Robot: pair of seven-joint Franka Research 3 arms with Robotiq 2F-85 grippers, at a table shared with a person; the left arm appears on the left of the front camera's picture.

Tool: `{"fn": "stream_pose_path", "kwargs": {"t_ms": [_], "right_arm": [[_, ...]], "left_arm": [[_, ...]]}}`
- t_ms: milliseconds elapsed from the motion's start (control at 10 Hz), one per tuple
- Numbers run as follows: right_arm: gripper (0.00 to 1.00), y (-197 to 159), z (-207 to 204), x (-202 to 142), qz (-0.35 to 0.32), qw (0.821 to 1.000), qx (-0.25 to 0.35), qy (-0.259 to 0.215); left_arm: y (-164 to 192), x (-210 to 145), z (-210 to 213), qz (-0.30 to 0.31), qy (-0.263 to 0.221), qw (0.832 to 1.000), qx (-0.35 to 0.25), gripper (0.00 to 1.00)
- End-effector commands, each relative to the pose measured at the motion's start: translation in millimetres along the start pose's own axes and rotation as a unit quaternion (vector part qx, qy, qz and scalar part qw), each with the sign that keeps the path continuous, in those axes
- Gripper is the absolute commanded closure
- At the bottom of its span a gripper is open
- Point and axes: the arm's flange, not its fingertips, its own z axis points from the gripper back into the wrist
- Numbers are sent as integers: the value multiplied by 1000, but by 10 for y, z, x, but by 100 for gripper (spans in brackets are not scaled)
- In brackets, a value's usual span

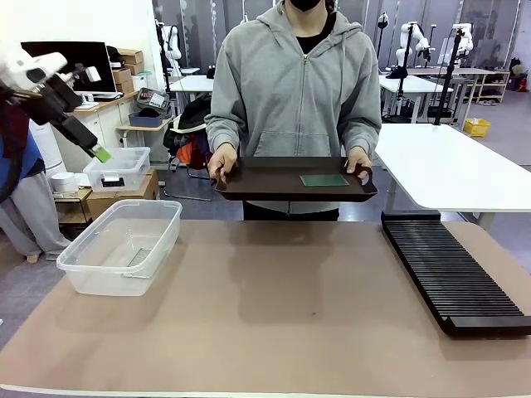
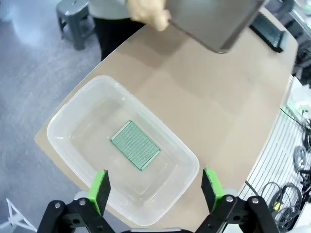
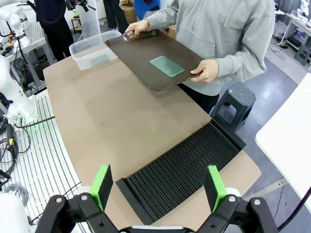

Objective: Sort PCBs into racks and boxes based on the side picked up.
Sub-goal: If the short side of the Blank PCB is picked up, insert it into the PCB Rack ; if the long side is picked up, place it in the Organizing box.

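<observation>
A clear plastic box (image 1: 124, 245) stands at the table's left with one green PCB (image 2: 135, 144) flat on its bottom. My left gripper (image 1: 98, 152) hangs open high above and left of it; in the left wrist view the left gripper (image 2: 156, 189) has nothing between its green pads. A person at the far side holds a dark brown tray (image 1: 274, 186) with both hands, and a second PCB (image 1: 323, 180) lies on it. The long black rack (image 1: 452, 269) lies at the right. My right gripper (image 3: 158, 187) is open and empty above the rack's (image 3: 189, 170) near end.
A smaller clear lidded tub (image 1: 119, 168) sits on cartons beyond the table's left corner. A white table (image 1: 452, 166) stands behind the rack, and a stool (image 3: 235, 104) is beside the person. The brown table middle (image 1: 282, 298) is bare.
</observation>
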Motion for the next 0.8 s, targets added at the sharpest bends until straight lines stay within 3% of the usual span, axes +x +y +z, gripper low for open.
{"fn": "stream_pose_path", "kwargs": {"t_ms": [0,400,500,700], "right_arm": [[0,4,-6,-11,1,1000,1,0],[0,4,-6,-11,1,1000,1,0],[0,4,-6,-11,1,1000,1,0],[0,4,-6,-11,1,1000,1,0]], "left_arm": [[32,16,216,-62,-16,997,-46,0],[19,102,844,-126,-35,991,-41,0],[49,105,865,-103,-41,994,-17,0],[-126,153,786,-116,-24,992,-36,0]]}}
